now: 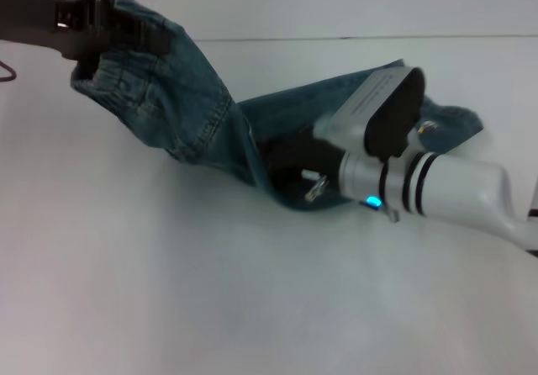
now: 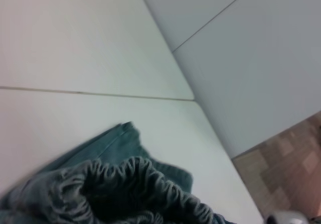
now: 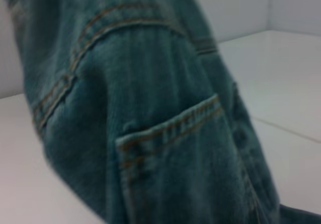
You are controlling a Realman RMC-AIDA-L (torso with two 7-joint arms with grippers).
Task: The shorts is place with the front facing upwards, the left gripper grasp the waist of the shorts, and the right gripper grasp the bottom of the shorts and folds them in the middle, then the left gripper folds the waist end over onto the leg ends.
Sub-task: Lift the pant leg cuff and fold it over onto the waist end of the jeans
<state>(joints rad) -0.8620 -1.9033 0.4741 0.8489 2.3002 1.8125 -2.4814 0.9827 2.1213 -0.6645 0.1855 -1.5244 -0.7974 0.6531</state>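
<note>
Up at the far left of the white table [image 1: 168,291], the left gripper [image 1: 126,29] holds the waist of the shorts [image 1: 105,81] raised off the surface, its black fingers pinched onto the gathered denim band. From there the shorts [image 1: 202,114] slope down and to the right in one long drape of blue-green denim, reaching the tabletop near the middle of the head view, where the cloth bunches in a dark fold.

The right gripper [image 1: 290,169] sits low at that fold, buried in the fabric beside its grey wrist with the small cyan light; whether its fingers are spread or clamped on the cloth cannot be told, since the denim and the wrist-mounted camera housing hide them. Beyond the wrist more denim lies flat on the table, ending in a rumpled lobe at the right.

The left wrist view looks down on the ruched elastic band, its tight puckers running in rows, with a flat stitched edge of denim lying on the white surface just past it. The right wrist view is filled by the hanging cloth: a patch pocket [image 3: 175,158] outlined in tan double stitching, and above it a curved seam in the same thread.
</note>
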